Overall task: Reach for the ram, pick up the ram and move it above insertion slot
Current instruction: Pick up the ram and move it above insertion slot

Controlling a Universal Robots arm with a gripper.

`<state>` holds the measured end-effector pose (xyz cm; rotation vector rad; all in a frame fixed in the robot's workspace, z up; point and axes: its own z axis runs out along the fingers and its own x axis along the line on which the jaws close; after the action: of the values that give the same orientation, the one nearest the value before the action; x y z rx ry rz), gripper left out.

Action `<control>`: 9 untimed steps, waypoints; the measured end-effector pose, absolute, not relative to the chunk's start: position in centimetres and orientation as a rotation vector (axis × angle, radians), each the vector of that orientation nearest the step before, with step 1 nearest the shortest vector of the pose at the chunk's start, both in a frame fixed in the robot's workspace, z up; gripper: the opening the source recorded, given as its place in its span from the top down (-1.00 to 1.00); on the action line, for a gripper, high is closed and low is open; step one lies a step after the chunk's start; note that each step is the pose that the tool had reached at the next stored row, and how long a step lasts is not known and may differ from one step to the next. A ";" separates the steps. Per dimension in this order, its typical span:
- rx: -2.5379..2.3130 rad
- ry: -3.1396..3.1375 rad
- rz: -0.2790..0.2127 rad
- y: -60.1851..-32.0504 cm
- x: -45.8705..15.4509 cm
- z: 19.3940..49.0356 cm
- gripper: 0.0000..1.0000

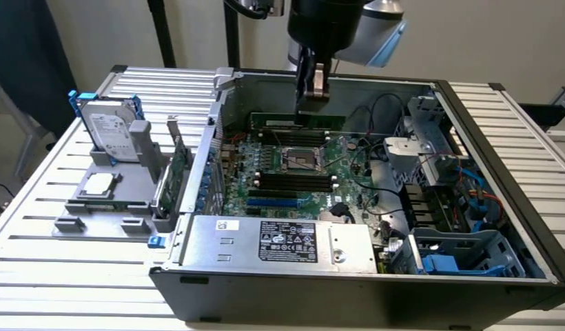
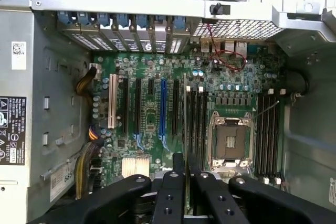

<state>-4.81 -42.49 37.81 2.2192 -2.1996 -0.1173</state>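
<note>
Gripping the ram [image 1: 296, 121] edge-on, the hand [image 1: 312, 96] hangs over the motherboard [image 2: 157, 114].

One open computer case [image 1: 503, 145] is sitting on the slatted tabletop [image 1: 43, 276], holding one motherboard [image 1: 292, 172] with one bare processor socket [image 1: 299, 160]. One gripper [image 1: 312, 103] is hanging over it, holding one ram [image 1: 296, 122] stick. On the exterior view's left, one grey stand [image 1: 98, 200] is carrying one silver hard drive [image 1: 112, 134], one processor chip [image 1: 97, 183] and one upright green expansion card [image 1: 178, 176]. One labelled power supply [image 1: 282, 241] is lying along the case's near side.
</note>
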 end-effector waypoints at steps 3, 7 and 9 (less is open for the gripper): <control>2.215 -2.204 -0.117 -42.0 -4.8 37.6 0.73; 2.207 -2.212 -0.117 -41.4 -4.7 37.4 0.73; 2.201 -2.219 -0.117 -41.2 -4.7 37.4 0.73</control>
<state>-4.70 -41.21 37.44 2.2010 -2.2185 -0.1173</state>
